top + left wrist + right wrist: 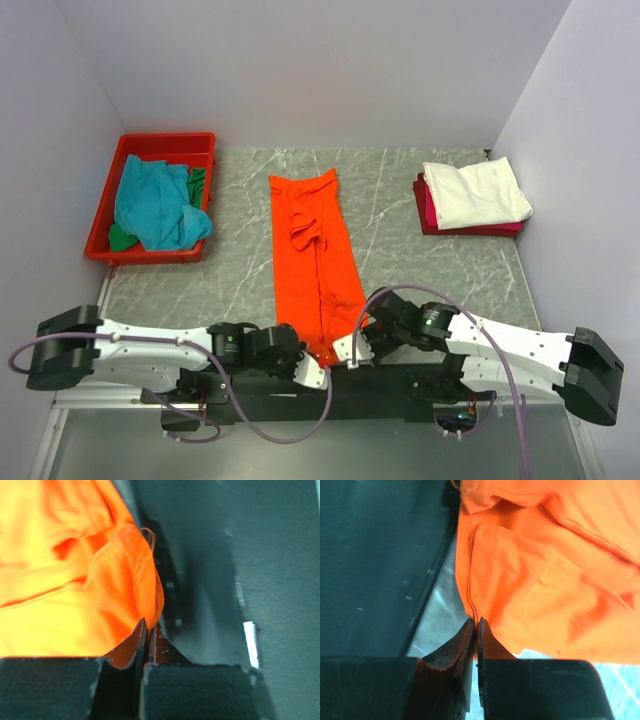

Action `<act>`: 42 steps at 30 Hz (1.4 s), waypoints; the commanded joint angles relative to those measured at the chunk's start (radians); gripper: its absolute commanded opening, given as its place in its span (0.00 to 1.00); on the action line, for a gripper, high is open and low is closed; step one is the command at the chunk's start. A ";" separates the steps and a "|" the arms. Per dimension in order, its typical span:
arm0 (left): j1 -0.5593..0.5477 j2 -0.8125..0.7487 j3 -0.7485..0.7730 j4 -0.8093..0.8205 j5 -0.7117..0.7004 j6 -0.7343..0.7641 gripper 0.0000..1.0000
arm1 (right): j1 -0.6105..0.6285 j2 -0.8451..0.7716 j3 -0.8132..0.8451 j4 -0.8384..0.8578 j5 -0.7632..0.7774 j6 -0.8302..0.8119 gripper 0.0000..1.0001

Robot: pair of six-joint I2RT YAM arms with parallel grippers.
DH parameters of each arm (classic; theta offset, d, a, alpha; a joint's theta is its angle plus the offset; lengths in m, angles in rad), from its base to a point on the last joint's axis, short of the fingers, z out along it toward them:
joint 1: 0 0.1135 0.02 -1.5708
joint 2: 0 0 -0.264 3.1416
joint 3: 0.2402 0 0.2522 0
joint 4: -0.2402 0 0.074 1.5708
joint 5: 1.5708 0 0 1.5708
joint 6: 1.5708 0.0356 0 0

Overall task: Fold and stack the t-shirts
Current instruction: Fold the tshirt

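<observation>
1. Two hands pinch the near end of the orange t-shirt (312, 250), which lies as a long narrow strip down the middle of the counter (420, 270), running from 12 o'clock to 6 o'clock. The left hand (148, 630) is pressed together on a bunched corner. The right hand (476, 625) is pressed together on the hem just beside it.
2. Both grips take only the very edge of the cloth, so a quick pull may let a corner slip free.
3. Either hand may hold fewer layers than the strip has, and lifting would then open the fold instead of carrying it.
4. Uneven lifting would skew the strip, and the puckered patch near its middle could get folded in as a lump.
5. At 6 o'clock the pinched end sits by the dark base rail (400, 385), where cloth could catch.
6. Grey and marbled, the counter looks smooth, so the far end may slide rather than stay put.
7. At 10 o'clock a red tray (105, 205) holds the teal t-shirt (155, 205) and the green t-shirt (198, 182). At 2 o'clock the white t-shirt (475, 192) lies folded on the magenta-red t-shirt (428, 210). Plain pale walls close three sides.
</observation>
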 commanded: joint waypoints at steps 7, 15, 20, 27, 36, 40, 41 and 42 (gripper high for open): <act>0.252 -0.180 0.001 0.092 0.000 0.038 0.00 | -0.253 0.048 0.178 0.020 -0.098 0.057 0.00; 0.615 -0.006 0.125 0.232 0.086 0.129 0.00 | -0.451 0.284 0.422 0.013 -0.138 0.034 0.00; 0.783 0.147 0.236 0.301 0.163 0.161 0.00 | -0.541 0.488 0.617 0.048 -0.138 0.078 0.00; 0.907 0.371 0.400 0.318 0.258 0.169 0.00 | -0.597 0.717 0.802 0.108 -0.146 0.164 0.00; 0.985 0.510 0.506 0.269 0.309 0.189 0.00 | -0.609 0.913 0.977 0.131 -0.071 0.230 0.00; 0.995 0.545 0.536 0.272 0.307 0.152 0.20 | -0.613 0.981 1.048 0.154 -0.029 0.306 0.09; 0.995 0.545 0.536 0.285 0.265 0.135 0.35 | -0.616 0.993 1.063 0.157 -0.014 0.326 0.39; 0.999 0.516 0.512 0.346 0.251 0.123 0.93 | -0.620 1.002 1.083 0.163 0.003 0.349 0.44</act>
